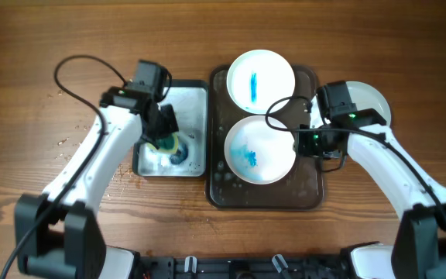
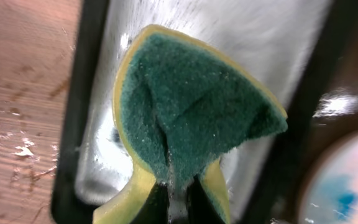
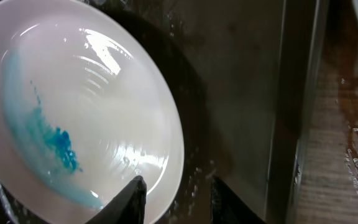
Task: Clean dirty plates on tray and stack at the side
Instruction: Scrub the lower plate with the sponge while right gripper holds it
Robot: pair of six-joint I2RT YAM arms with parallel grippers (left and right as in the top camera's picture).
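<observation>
The dark brown tray [image 1: 310,195] holds two white plates: the far plate [image 1: 260,80] has a blue streak, the near plate [image 1: 259,149] a blue-teal smear. A third plate [image 1: 372,99] lies on the table to the right, partly behind my right arm. My right gripper [image 1: 305,144] is open at the near plate's right rim. In the right wrist view one finger is over the plate [image 3: 79,112] and the other over the tray floor [image 3: 241,93]. My left gripper [image 1: 165,139] is shut on a green-and-yellow sponge [image 2: 191,106], folded over a silvery tray [image 2: 272,37].
The silvery metal tray [image 1: 192,105] sits directly left of the brown tray, with wet blue residue near the sponge. Water drops speckle the wooden table [image 1: 68,139] on the left. Black cables loop above both arms.
</observation>
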